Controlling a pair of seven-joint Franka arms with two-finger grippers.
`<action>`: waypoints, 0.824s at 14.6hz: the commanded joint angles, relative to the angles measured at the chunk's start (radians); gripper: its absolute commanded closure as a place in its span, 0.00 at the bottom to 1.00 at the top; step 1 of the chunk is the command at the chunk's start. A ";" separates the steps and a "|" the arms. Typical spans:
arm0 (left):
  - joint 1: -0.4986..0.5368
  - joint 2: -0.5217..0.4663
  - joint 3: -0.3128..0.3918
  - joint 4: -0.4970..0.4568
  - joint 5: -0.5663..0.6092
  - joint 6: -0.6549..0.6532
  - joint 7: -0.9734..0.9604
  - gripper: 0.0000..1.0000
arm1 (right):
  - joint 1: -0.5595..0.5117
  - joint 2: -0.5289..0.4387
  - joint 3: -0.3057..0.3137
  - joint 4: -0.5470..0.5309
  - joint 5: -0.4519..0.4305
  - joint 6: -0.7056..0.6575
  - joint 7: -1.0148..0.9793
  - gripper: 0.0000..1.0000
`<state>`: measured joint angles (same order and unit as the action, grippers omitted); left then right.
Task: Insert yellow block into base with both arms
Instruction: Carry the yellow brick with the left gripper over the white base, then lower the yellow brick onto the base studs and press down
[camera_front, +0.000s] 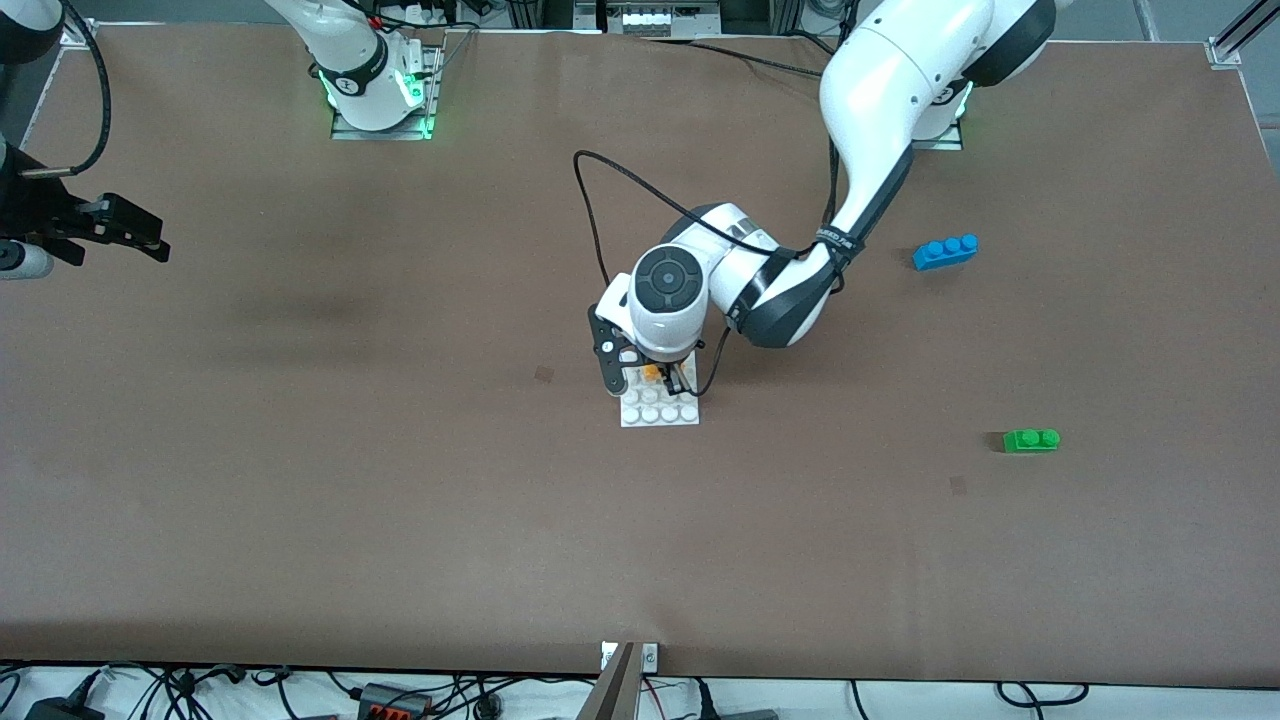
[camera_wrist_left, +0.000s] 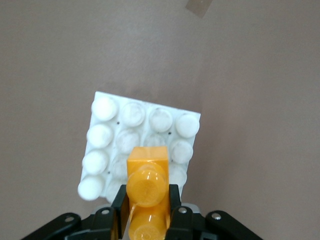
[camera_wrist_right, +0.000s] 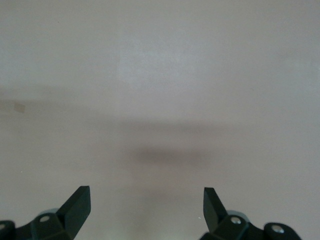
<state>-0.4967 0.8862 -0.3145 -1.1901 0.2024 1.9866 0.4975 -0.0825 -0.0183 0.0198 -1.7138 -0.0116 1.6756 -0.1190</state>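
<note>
The white studded base (camera_front: 660, 410) lies at the table's middle. My left gripper (camera_front: 655, 378) is shut on the yellow block (camera_front: 651, 372) and holds it over the base's edge farther from the front camera. In the left wrist view the yellow block (camera_wrist_left: 146, 187) sits between the black fingers (camera_wrist_left: 119, 207), over the base (camera_wrist_left: 132, 145). I cannot tell whether block and base touch. My right gripper (camera_wrist_right: 146, 200) is open and empty over bare table at the right arm's end, where it waits; it shows in the front view (camera_front: 120, 230) too.
A blue three-stud brick (camera_front: 945, 251) lies toward the left arm's end of the table. A green two-stud brick (camera_front: 1031, 440) lies nearer to the front camera than the blue one. A black cable (camera_front: 590, 215) loops above the left wrist.
</note>
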 joint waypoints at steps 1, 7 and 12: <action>-0.025 0.048 0.018 0.060 0.029 0.015 0.054 0.99 | 0.024 0.003 -0.026 0.014 -0.002 -0.016 0.019 0.00; -0.016 0.047 0.018 0.050 0.029 0.017 0.157 0.99 | 0.027 0.006 -0.026 0.014 -0.004 -0.019 0.009 0.00; -0.014 0.040 0.018 0.043 0.034 0.015 0.171 0.99 | 0.023 0.009 -0.026 0.013 -0.002 -0.022 0.019 0.00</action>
<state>-0.5078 0.9163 -0.2976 -1.1725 0.2045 2.0076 0.6496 -0.0735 -0.0158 0.0064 -1.7138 -0.0116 1.6686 -0.1174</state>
